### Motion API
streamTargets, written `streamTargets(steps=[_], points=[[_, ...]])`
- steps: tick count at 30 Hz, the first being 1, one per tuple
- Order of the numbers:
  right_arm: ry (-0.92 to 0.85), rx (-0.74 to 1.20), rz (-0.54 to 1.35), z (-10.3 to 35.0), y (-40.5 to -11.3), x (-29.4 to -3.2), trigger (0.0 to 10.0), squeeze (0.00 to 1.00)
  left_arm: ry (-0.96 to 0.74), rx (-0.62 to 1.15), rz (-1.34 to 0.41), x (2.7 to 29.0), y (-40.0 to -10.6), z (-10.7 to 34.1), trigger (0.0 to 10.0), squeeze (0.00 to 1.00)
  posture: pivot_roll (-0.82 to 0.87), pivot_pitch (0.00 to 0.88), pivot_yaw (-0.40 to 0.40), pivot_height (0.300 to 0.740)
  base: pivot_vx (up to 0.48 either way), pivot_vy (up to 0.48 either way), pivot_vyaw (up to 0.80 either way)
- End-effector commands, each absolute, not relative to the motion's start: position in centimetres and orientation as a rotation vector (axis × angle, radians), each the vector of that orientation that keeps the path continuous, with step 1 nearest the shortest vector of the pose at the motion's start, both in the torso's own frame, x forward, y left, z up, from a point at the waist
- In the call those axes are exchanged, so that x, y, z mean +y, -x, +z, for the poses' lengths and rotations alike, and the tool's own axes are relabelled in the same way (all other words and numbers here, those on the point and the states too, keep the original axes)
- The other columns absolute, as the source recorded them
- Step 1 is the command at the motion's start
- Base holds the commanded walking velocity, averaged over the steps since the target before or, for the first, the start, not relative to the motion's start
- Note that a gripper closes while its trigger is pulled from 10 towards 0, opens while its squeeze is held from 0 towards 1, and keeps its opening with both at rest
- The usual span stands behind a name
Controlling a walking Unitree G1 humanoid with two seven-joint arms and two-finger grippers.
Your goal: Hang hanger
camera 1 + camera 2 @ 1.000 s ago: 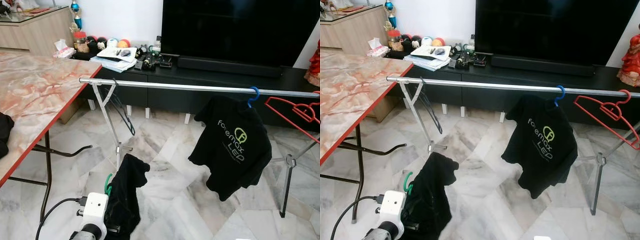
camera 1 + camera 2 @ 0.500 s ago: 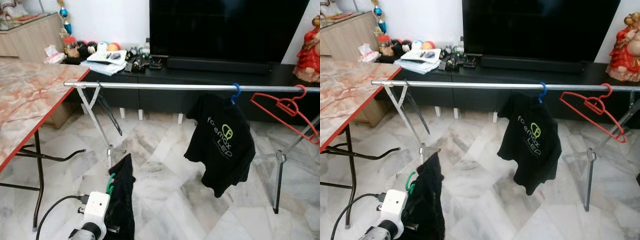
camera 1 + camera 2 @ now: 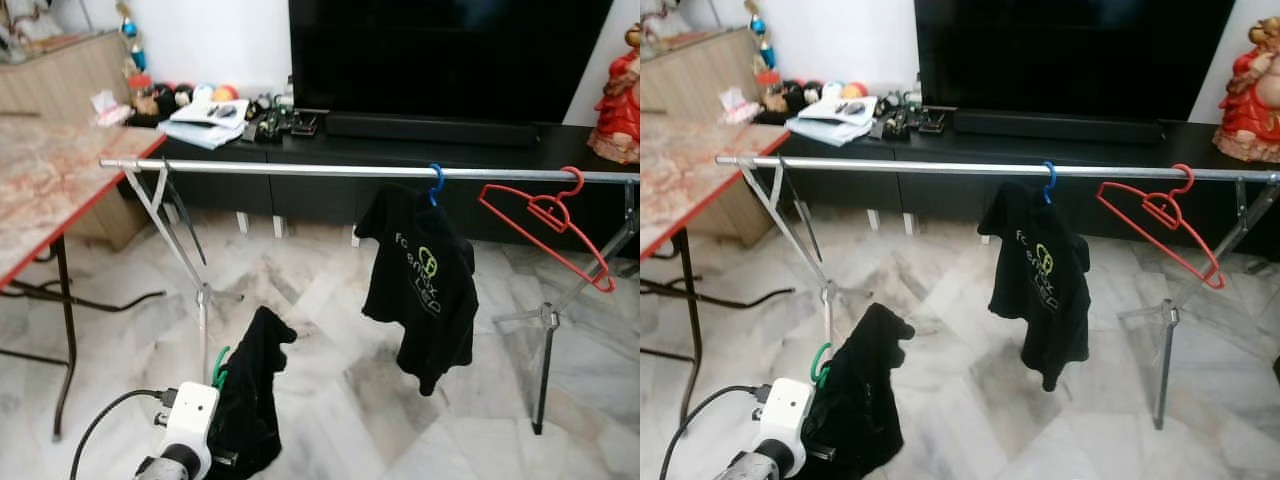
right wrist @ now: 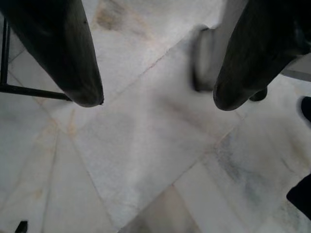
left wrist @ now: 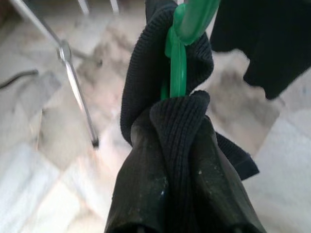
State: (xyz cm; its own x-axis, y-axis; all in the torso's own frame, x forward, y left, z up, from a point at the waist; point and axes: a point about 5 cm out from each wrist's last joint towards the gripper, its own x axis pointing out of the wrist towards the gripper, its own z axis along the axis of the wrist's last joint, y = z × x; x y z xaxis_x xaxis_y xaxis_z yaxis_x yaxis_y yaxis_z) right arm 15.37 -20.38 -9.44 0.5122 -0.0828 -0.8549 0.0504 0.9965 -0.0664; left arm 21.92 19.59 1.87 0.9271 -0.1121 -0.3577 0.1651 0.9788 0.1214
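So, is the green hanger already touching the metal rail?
Apart. The left eye view shows the green hanger low by the left gripper, floor showing between it and the rail.

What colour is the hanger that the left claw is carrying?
Green: the hanger pokes out of a black garment, clearest in the left wrist view.

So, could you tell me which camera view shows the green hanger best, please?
The left wrist view: the green hanger rises close up out of the black garment the left gripper holds. Both eye views show merely its small hook.
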Motion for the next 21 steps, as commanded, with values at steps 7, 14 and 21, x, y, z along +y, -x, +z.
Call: streamTargets(steps=[7, 14, 21], points=[[0.038, 1.039, -0.101, -9.4, -15.0, -21.3, 10.0, 0.0, -0.21, 0.312, -0.067, 22.7, -21.7, 3.1, 10.0, 0.0, -0.06, 0.068, 0.027, 0.74, 0.0, 0.0, 0.0], [0.037, 1.044, -0.105, -9.4, -14.8, -21.6, 10.0, 0.0, -0.207, 0.322, -0.039, 23.7, -21.1, 3.3, 10.0, 0.0, -0.05, 0.073, 0.023, 0.74, 0.0, 0.0, 0.0], [0.028, 1.041, -0.092, -9.5, -15.0, -21.2, 10.0, 0.0, -0.176, 0.32, -0.04, 23.4, -21.0, 3.2, 10.0, 0.0, -0.05, 0.074, 0.02, 0.74, 0.0, 0.0, 0.0]])
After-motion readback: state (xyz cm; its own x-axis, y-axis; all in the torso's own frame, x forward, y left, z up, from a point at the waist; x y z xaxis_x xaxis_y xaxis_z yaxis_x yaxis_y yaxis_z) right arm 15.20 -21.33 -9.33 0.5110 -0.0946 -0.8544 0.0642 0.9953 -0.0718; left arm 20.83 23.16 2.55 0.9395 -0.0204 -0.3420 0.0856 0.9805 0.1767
